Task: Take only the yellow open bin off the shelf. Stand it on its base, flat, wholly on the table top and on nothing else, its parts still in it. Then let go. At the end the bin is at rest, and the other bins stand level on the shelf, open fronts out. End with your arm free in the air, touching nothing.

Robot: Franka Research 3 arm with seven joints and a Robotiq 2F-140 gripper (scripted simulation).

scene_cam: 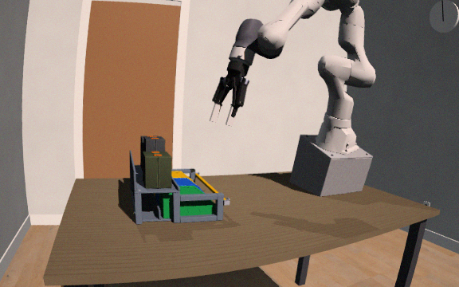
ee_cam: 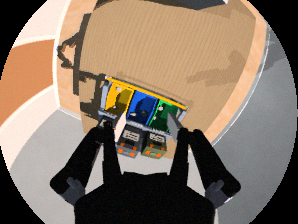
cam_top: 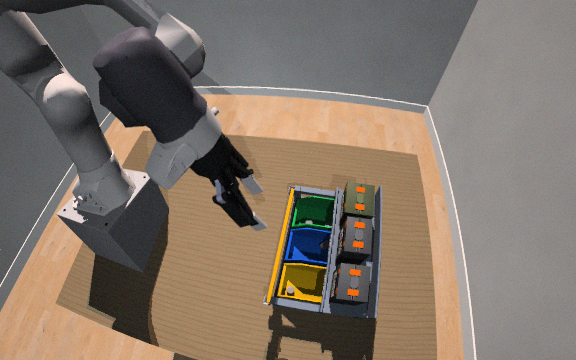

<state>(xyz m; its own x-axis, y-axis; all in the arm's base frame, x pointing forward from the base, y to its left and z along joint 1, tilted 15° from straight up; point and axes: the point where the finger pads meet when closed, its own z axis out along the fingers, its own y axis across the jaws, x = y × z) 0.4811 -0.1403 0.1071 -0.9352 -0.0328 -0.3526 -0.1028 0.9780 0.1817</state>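
Gripper (scene_cam: 221, 119) high above the table (scene_cam: 293, 231), fingers partly apart, holding nothing. Yellow bin (cam_top: 302, 282) on the shelf's (cam_top: 329, 250) lower tier, end slot beside the blue bin (cam_top: 308, 245), small part inside.

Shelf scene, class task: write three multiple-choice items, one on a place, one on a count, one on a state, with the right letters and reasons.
1. Where is the yellow open plastic bin? A on the table top; B on the grey shelf unit; C in the gripper.
2. How many open bins are in the front row? A two; B three; C four.
3. The black gripper is: A shut on a bin; B open, holding nothing; C resting on the table.

B: it sits beside the blue open bin.
B: green, blue, yellow.
B: its fingers hang apart above the shelf.
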